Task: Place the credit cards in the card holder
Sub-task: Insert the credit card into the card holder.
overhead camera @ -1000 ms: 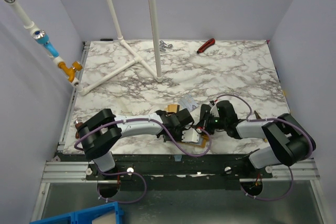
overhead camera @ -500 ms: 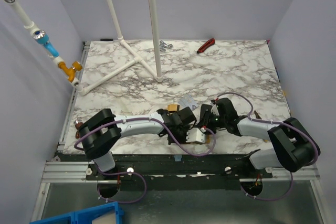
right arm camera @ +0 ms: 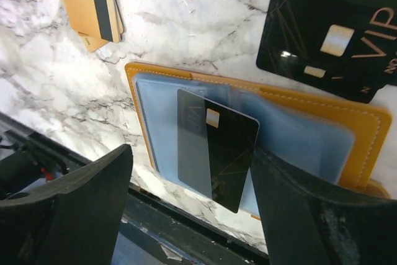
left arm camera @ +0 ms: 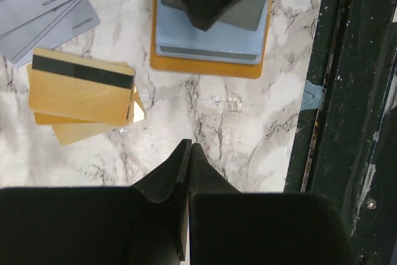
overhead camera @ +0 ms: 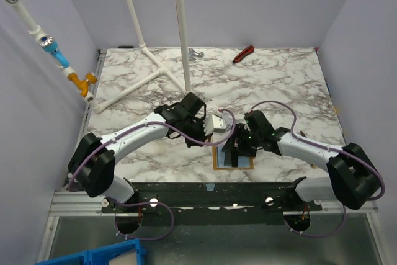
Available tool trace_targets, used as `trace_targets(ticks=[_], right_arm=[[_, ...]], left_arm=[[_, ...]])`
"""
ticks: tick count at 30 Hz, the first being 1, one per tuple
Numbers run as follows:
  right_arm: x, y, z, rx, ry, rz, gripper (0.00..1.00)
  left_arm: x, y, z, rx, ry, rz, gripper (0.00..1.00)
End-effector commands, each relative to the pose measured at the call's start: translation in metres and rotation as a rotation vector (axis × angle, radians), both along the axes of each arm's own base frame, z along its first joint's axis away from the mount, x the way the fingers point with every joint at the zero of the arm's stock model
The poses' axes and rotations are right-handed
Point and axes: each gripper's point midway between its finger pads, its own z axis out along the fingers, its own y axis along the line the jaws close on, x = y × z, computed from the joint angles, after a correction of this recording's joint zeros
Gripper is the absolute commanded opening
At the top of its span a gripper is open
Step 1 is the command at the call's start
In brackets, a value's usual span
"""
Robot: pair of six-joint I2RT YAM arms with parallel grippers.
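The card holder (right arm camera: 322, 113) is orange with pale blue sleeves and lies open near the table's front edge; it also shows in the top view (overhead camera: 247, 162) and the left wrist view (left arm camera: 208, 66). A black card (right arm camera: 217, 147) lies partly in a sleeve and sticks out towards the holder's middle fold. My right gripper (right arm camera: 192, 153) hovers open over it, touching nothing. Gold-tan cards (left arm camera: 80, 94) with a dark stripe and grey-blue cards (left arm camera: 43, 4) lie left of the holder. My left gripper (left arm camera: 189, 148) is shut and empty above bare marble.
A second black VIP card (right arm camera: 338, 26) lies beyond the holder. The dark front rail (left arm camera: 347, 91) runs right beside the holder. A white pipe stand (overhead camera: 155, 72) and a red tool (overhead camera: 243, 53) are at the back of the table.
My left arm has lifted away from the front edge and swung back towards the table's middle, uncovering the holder. My right gripper has moved over the holder.
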Motion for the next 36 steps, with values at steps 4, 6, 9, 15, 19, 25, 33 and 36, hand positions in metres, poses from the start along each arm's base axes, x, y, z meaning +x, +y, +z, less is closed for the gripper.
trace_targets(ticks=[4, 6, 9, 15, 19, 25, 33, 36], right_arm=[[-0.017, -0.021, -0.024, -0.349, 0.004, -0.024, 0.85], [-0.019, -0.02, -0.023, -0.398, -0.014, -0.024, 0.86], [-0.022, -0.017, -0.025, -0.447, -0.029, -0.022, 0.87], [-0.028, -0.004, -0.027, -0.518, -0.051, -0.009, 0.87], [-0.027, 0.005, -0.025, -0.562, -0.069, 0.005, 0.87], [-0.03, 0.015, -0.024, -0.58, -0.074, 0.03, 0.87], [-0.024, 0.011, -0.017, -0.608, -0.095, -0.015, 0.72], [-0.021, 0.012, -0.011, -0.601, -0.11, -0.031, 0.61]], left_arm=[[0.009, 0.027, 0.045, -0.129, 0.075, 0.104, 0.0], [0.014, 0.035, 0.049, -0.13, 0.068, 0.134, 0.0], [0.018, 0.045, 0.05, -0.141, 0.056, 0.17, 0.0], [0.019, 0.06, 0.045, -0.139, 0.04, 0.219, 0.0], [0.018, 0.065, 0.042, -0.141, 0.023, 0.235, 0.0], [0.016, 0.069, 0.04, -0.142, 0.004, 0.243, 0.0], [0.015, 0.071, 0.037, -0.148, -0.006, 0.249, 0.0], [0.016, 0.072, 0.035, -0.144, -0.002, 0.254, 0.0]])
